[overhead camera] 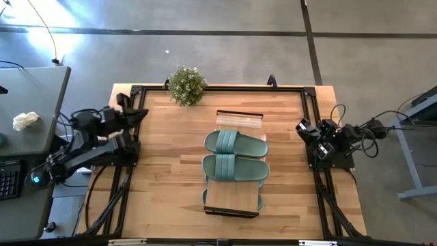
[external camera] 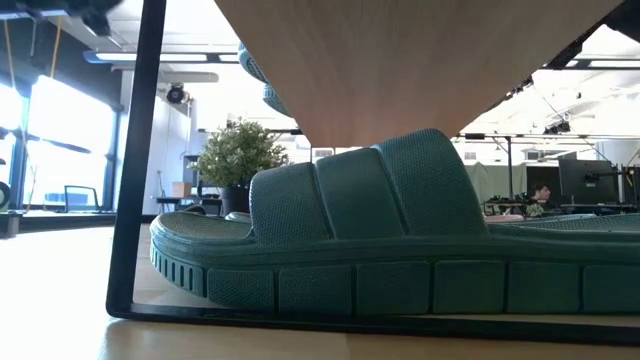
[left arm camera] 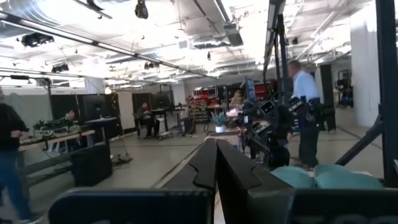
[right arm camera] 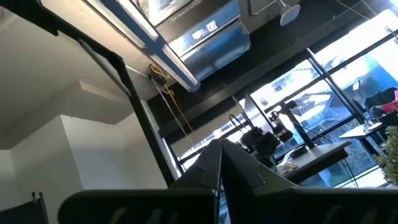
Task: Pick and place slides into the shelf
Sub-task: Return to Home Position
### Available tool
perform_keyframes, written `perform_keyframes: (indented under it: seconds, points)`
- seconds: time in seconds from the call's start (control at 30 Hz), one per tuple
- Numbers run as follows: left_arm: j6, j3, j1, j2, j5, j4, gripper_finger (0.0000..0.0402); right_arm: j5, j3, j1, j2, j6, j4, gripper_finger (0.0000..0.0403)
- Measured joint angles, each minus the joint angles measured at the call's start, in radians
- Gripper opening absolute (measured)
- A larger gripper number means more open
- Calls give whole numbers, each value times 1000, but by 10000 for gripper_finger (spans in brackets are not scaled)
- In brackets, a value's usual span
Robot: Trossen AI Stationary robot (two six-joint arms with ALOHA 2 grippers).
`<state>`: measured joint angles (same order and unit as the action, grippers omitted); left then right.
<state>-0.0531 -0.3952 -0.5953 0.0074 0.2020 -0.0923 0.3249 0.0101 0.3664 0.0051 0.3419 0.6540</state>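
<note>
Tableside, folded: left gripper (overhead camera: pixel 143 114), right gripper (overhead camera: pixel 300 126)

Sage-green slides (external camera: pixel 400 240) look like soft matt foam or rubber, finely pebbled, with ribbed straps and notched sole edges. The shelf (overhead camera: pixel 232 199) has a smooth pale wood top with faint straight grain and a thin black end frame, seemingly metal. The table (overhead camera: pixel 171 171) is satin, jointed wooden planks edged in black metal.
</note>
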Motion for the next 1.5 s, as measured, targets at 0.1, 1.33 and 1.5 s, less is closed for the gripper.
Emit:
perform_keyframes:
  seconds: [0.1,1.33,1.5]
  points:
    - [15,82,0,0,-6,97,0,-1,0,0,0,-2,-28,0]
    - [-77,387,0,3,-138,114,1,102,0,0,6,-297,-589,0]
    - [-81,387,0,3,-138,114,1,101,0,0,7,-297,-590,0]
